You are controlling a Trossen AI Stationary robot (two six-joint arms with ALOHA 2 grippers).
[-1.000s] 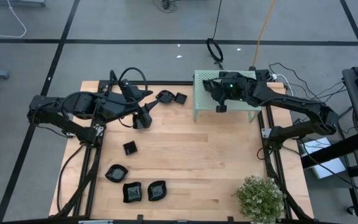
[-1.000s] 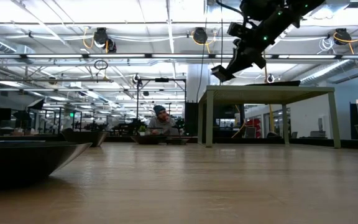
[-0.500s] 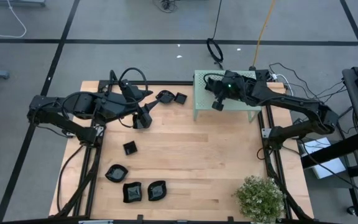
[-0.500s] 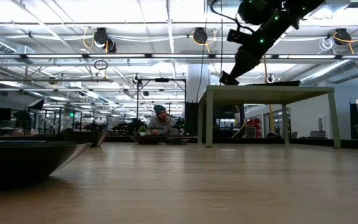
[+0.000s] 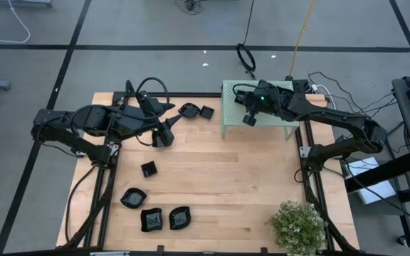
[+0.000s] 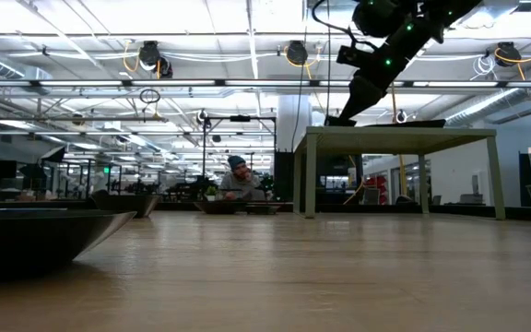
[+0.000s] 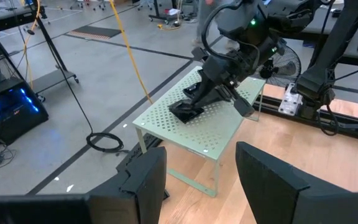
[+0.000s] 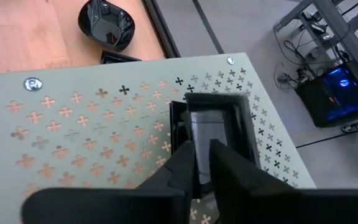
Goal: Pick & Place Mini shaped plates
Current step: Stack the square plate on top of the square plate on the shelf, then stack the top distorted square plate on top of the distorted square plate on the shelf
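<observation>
Right wrist view shows the right gripper [image 8: 202,163] pinching one wall of a square black plate [image 8: 219,127] that rests on the pale green perforated stand [image 8: 92,137] at centre frame, its fingers nearly closed on the rim. The left gripper [image 7: 197,171] hangs half open and empty at the high view's upper left. These glossy dishes look light, stiff and slippery, so a thin raised rim seems the surest hold.
</observation>
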